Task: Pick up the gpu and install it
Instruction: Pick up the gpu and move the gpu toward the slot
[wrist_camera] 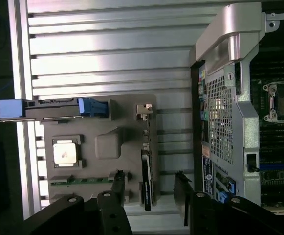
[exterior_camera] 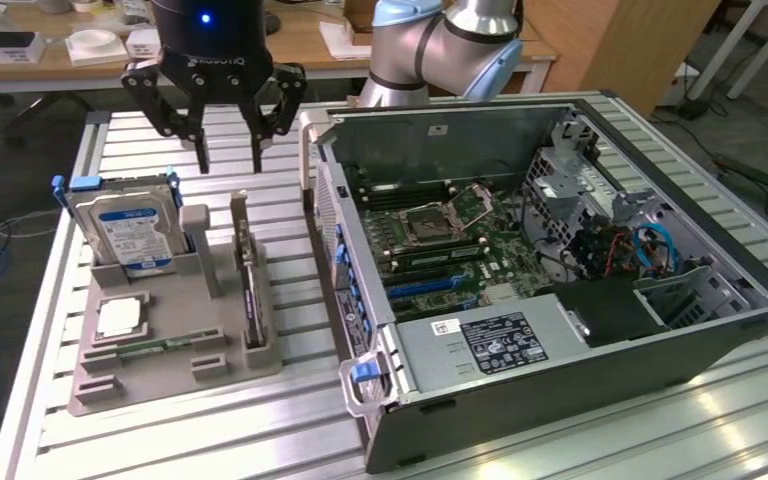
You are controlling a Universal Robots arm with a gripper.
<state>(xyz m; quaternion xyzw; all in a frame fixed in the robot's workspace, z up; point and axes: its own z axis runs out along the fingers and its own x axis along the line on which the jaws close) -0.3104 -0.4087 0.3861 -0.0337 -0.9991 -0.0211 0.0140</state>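
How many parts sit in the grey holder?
4: hard drive standing upright, gpu on edge nearest the case, processor lying flat, memory stick flat near it. None seems hidden.

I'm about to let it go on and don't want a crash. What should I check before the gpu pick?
1. Tool open and empty: ok.
2. Gpu upright on edge in holder: ok.
3. Gpu in line between the tool's fingers, wrist view: ok.
4. Tool down at gpu: not ok, it hangs above.
5. Drive apart from gpu: ok.
6. Case open, board exposed: ok; slot free: cannot tell.
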